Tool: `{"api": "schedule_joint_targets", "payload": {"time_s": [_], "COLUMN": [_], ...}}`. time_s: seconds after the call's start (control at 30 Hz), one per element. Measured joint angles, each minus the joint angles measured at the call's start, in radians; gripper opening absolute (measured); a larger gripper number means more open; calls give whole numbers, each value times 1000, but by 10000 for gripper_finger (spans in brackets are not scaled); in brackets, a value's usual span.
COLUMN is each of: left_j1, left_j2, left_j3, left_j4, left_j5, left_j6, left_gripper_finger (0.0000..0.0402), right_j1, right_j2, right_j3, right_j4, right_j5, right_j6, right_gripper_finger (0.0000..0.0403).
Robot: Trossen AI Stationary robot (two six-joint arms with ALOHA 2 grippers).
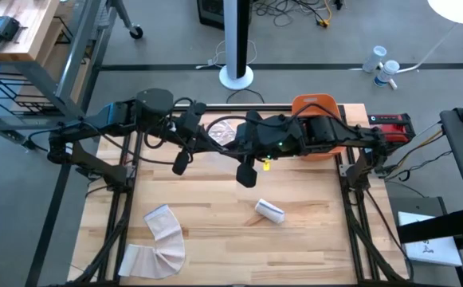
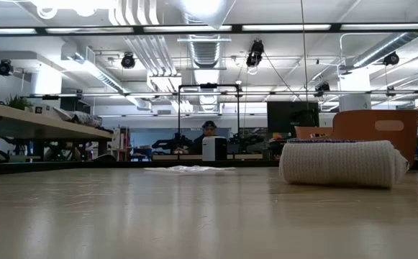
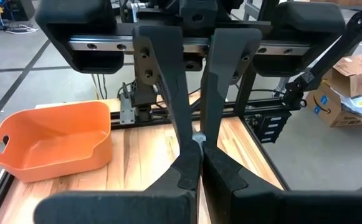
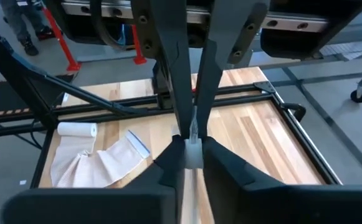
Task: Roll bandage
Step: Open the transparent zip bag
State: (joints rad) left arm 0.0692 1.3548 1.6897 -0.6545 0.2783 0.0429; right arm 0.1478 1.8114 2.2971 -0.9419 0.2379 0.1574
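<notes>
Nearest the low camera lies a rolled bandage (image 2: 342,163), a soft, woven, off-white cylinder on its side on the pale wooden tabletop (image 2: 194,216). From above, that roll (image 1: 269,211) sits toward the right of the tabletop's middle, clear of both arms. Well apart from it, near the left front corner, a loose bandage (image 1: 158,241) lies flat in a curved, crinkled strip of thin cloth.

Both arms hang folded over the back of the tabletop. The left tool (image 1: 180,163) is fully closed, its dark, smooth fingers (image 3: 187,168) pressed together with a bit of clear plastic between their tips. The right tool (image 1: 246,174) is nearly closed as well; its wrist view shows the fingers (image 4: 168,165) pinched on only a piece of clear plastic at their tips, with no bandage in them.

An orange plastic bin (image 1: 320,112), smooth-walled with rounded corners and a handle slot, stands at the back edge.
</notes>
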Motion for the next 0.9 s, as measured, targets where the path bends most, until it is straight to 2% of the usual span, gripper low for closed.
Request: {"api": "schedule_joint_targets", "payload": {"time_s": [0.13,0.33,0.57,0.77,0.9], "left_j1": [0,0,0,0,0], "left_j2": [-5,-25,-60,-125,-130], "left_j3": [-2,-3,-3,4,1], "left_j4": [1,-1,-6,-2,-11], "left_j5": [-4,-11,-54,-80,-84], "left_j6": [0,2,4,8,15], "left_gripper_finger": [0,0,1,1,1], "right_j1": [0,8,23,31,31], "right_j2": [0,-11,-36,-72,-76], "right_j3": [0,0,24,33,33], "right_j4": [-26,-113,-287,-455,-459], "right_j5": [0,-7,-12,-77,-81], "right_j6": [21,53,96,141,147], "right_gripper_finger": [11,29,15,30,29]}}
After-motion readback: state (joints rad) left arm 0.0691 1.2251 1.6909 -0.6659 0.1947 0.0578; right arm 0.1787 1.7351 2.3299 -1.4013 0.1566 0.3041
